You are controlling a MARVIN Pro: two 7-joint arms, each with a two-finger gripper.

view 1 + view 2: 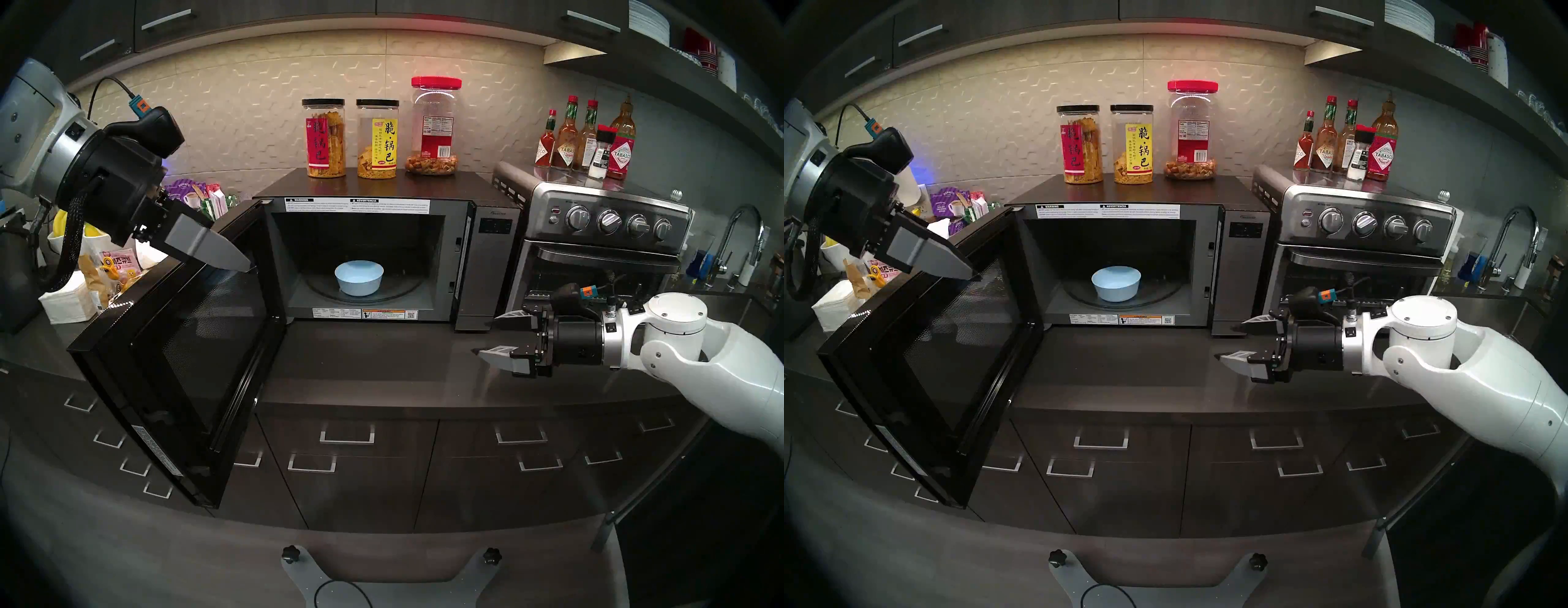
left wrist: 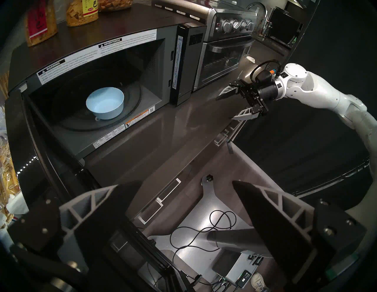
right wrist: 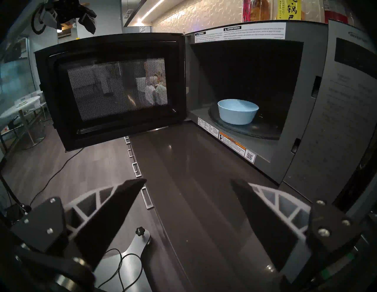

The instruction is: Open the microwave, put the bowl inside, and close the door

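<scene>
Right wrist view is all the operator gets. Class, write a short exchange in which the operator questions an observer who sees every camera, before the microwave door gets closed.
Operator: What stands right of the microwave?
Observer: A toaster oven; the right hand hovers open in front of it.
Operator: Is the left hand gripping the door?
Observer: No. Its own camera shows its fingers apart with nothing between them.
</scene>
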